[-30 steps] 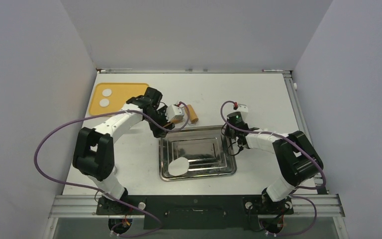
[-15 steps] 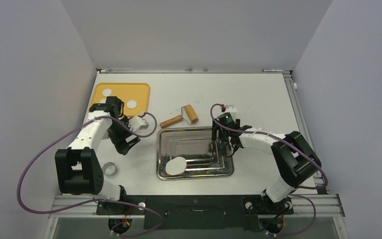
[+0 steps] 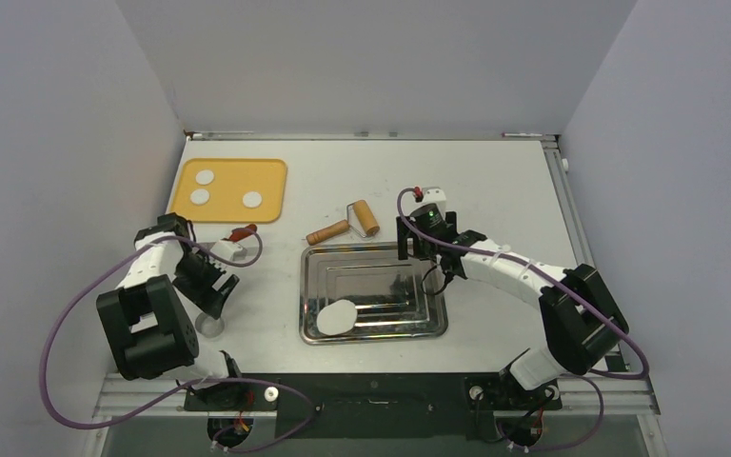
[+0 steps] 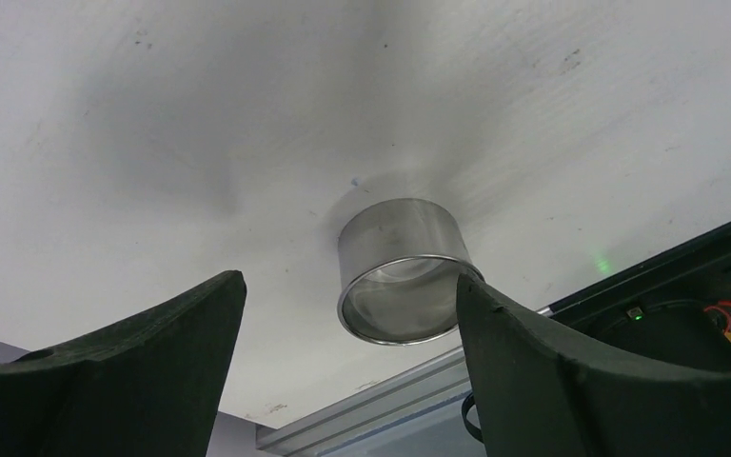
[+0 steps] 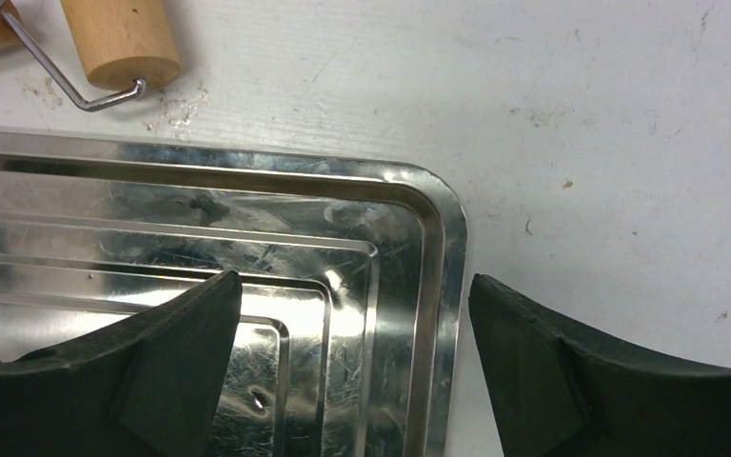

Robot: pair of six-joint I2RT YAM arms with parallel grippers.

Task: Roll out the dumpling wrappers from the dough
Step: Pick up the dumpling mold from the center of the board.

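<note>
Left tool (image 3: pixel 211 297) has swung nearer, leaving the dough (image 3: pixel 200 196) well beyond it.

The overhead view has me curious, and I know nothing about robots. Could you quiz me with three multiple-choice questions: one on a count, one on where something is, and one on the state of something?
1. How many dough lumps lie on the yellow board?
A. two
B. three
C. five

2. Where is the flat wrapper?
A. on the yellow board
B. held in the air
C. in the metal tray

3. How does the left gripper stand?
A. open, gripping nothing
B. shut on a dough lump
C. shut on the flat wrapper

Answers:
1. B, since three white rounds show on the board.
2. C, since the wide white sheet lies in the tray's near-left corner.
3. A, since its wrist view shows the two fingers wide apart.
</note>
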